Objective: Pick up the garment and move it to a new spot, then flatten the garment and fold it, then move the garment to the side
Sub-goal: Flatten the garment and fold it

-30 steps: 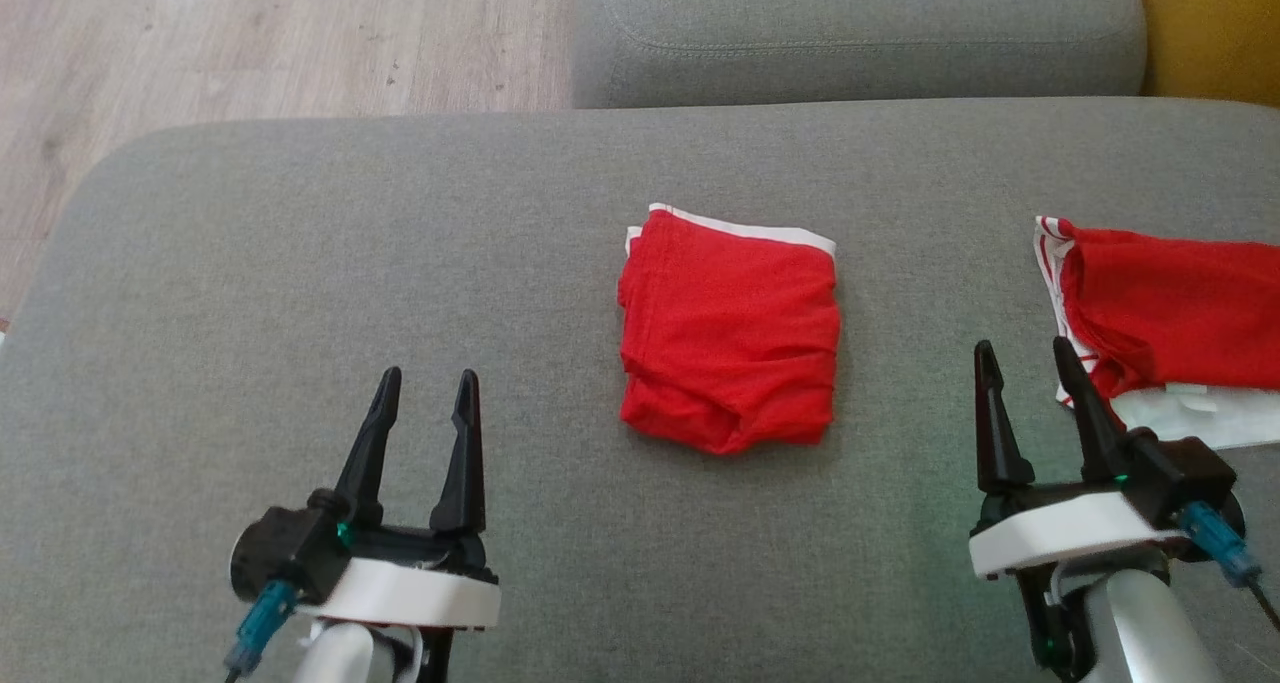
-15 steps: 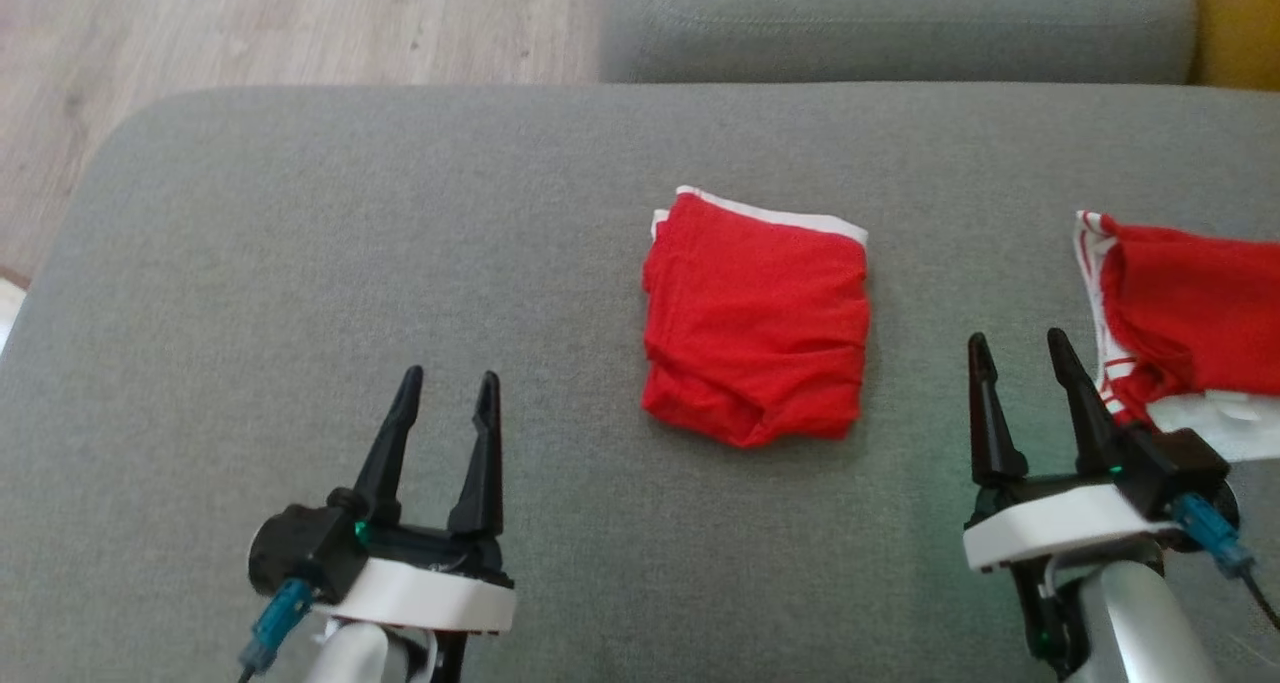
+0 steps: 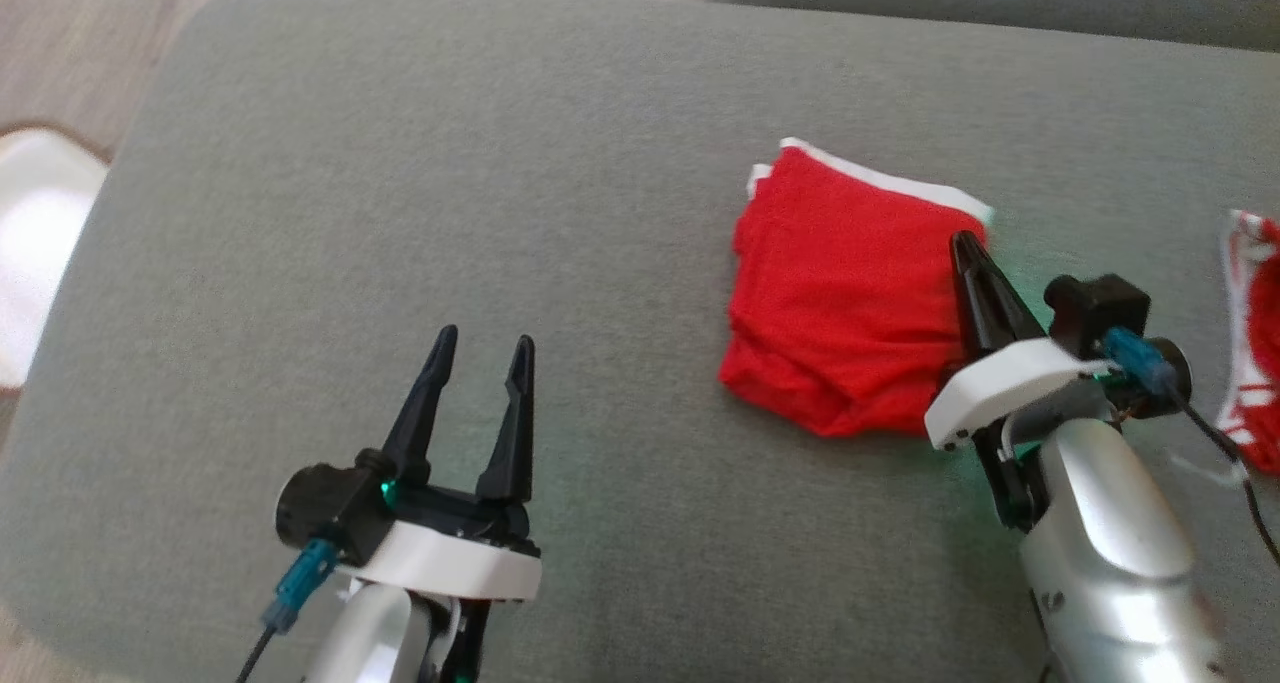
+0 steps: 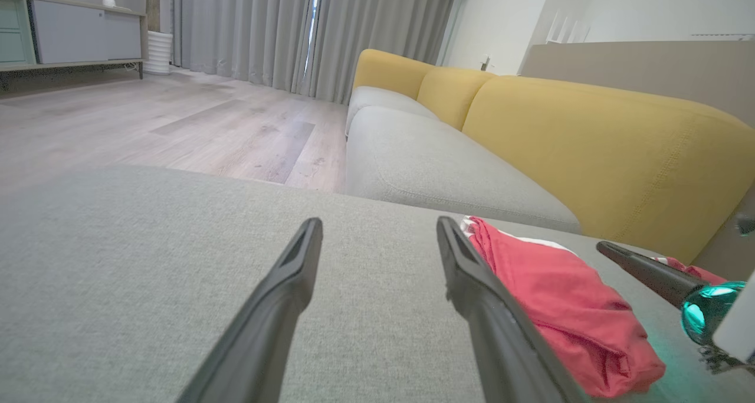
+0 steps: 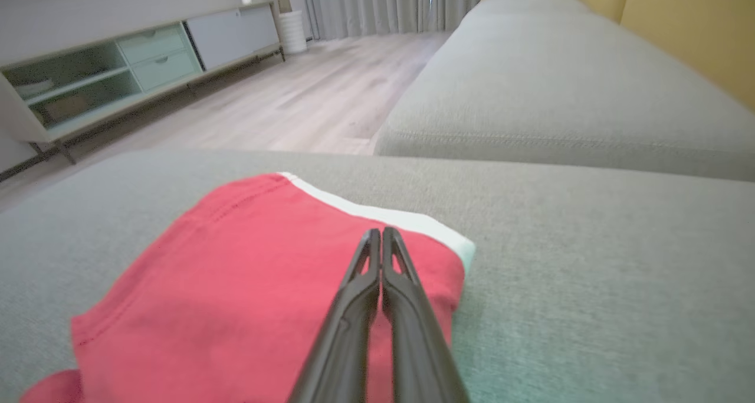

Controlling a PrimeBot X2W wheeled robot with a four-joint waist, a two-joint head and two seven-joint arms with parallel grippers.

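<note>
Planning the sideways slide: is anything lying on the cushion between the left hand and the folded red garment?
Nothing visible does; bare grey cushion separates the left hand from the folded red garment.

Striped red garment half off the edge — right side of folded garment behind the right gripper

Your left gripper sits with its fingers spread apart. Your right gripper has its fingers pressed together, pointing forward.
</note>
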